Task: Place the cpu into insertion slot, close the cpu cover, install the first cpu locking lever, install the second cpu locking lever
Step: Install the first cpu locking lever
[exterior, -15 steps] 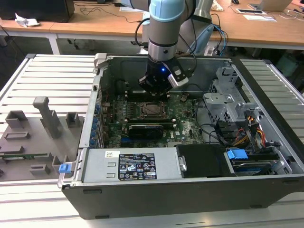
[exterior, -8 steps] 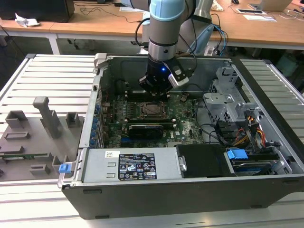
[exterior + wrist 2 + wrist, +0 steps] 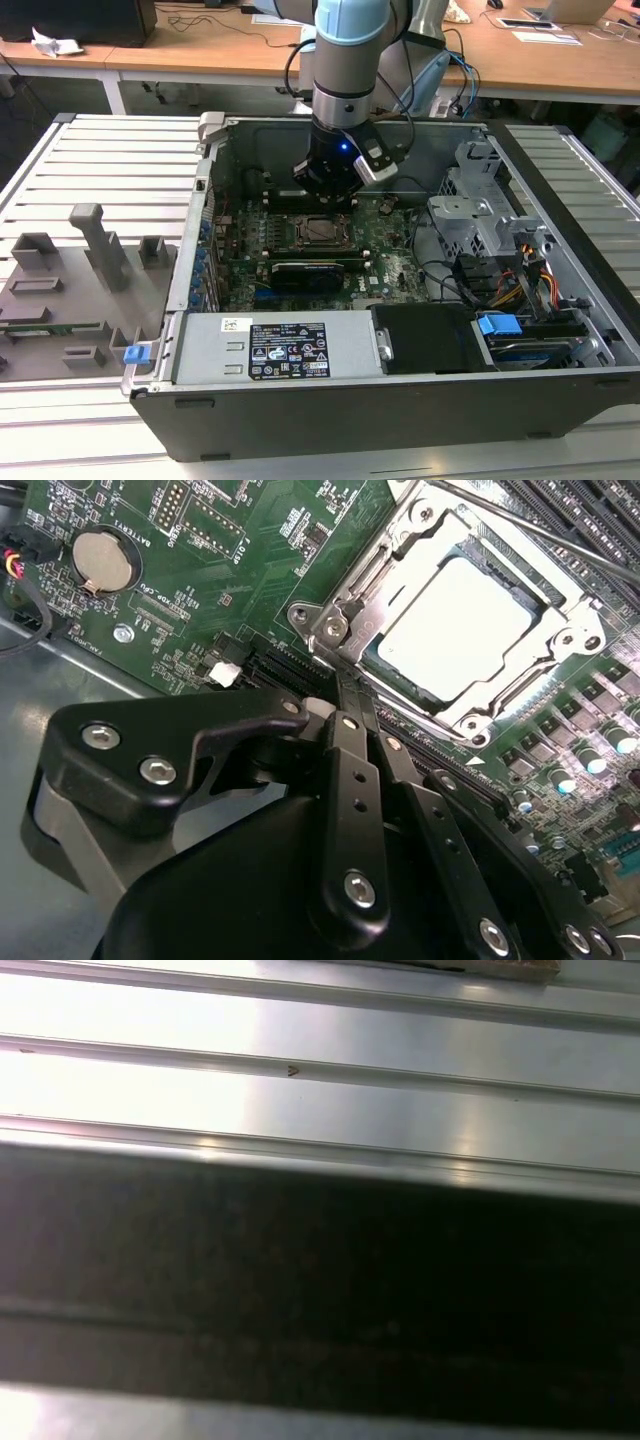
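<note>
Toward the exterior view's left, a grey tray of moulded fixtures (image 3: 90,270) lies on the slatted bench, well apart from the work. Next comes the open dark computer case (image 3: 200,290), with the green motherboard (image 3: 390,270) flat on its floor.

Over the board's rear-middle part hangs the black two-finger gripper (image 3: 325,185). In the second wrist view its fingers (image 3: 352,780) lie pressed side by side with nothing between them that I can see. Their tips sit just beside the near corner of the socket.

The small square silvery cpu (image 3: 455,630) lies seated in the square black insertion slot (image 3: 372,660), near the board's middle. The thin silver-grey metal cpu cover (image 3: 425,525) lies flat around it, so its pale face shows through the window.

I judge the seating and cover steps done and the levers the job in hand. One thin steel locking lever (image 3: 560,542) runs along the far edge of the socket, and I cannot tell whether it is latched.

To do this well I would push with the joined fingertips as one blunt tool. I would bear on the lever rod alone and keep off the chip's face. I would also stay clear of the small components around the socket. The sweep should be slow, so the rod does not spring off the tips.

At the case's right side stands a grey metal drive cage (image 3: 480,210), clear of the arm.
</note>
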